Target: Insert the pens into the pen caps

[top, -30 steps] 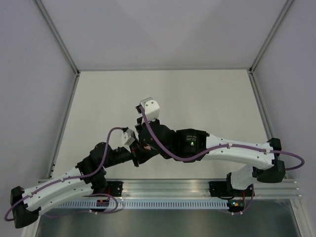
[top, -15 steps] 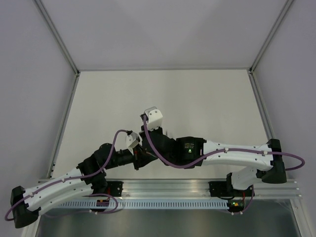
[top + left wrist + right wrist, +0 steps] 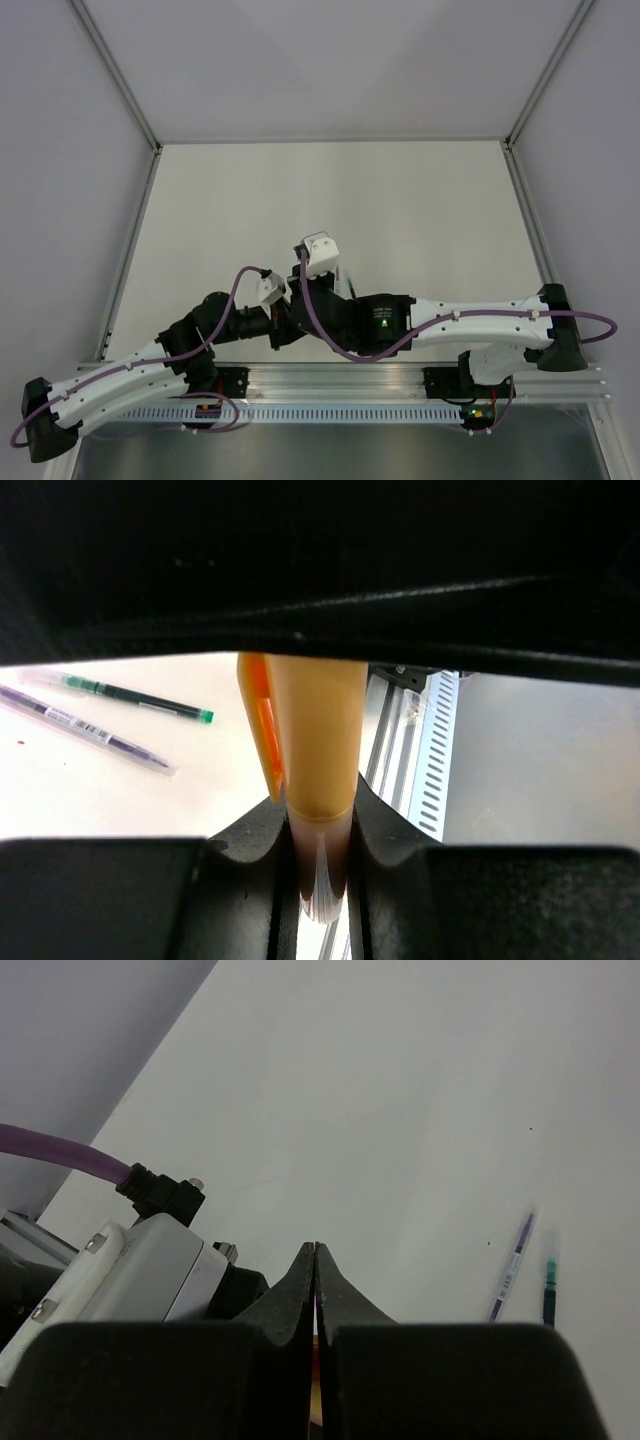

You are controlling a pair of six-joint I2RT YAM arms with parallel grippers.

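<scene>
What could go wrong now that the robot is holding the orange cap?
The left gripper pinches the orange cap only near one end, so a push on its free end might tilt it or make it slip. The right gripper is shut with just an orange sliver showing between its fingers, and both grippers crowd together in the top view, so they might bump.
</scene>
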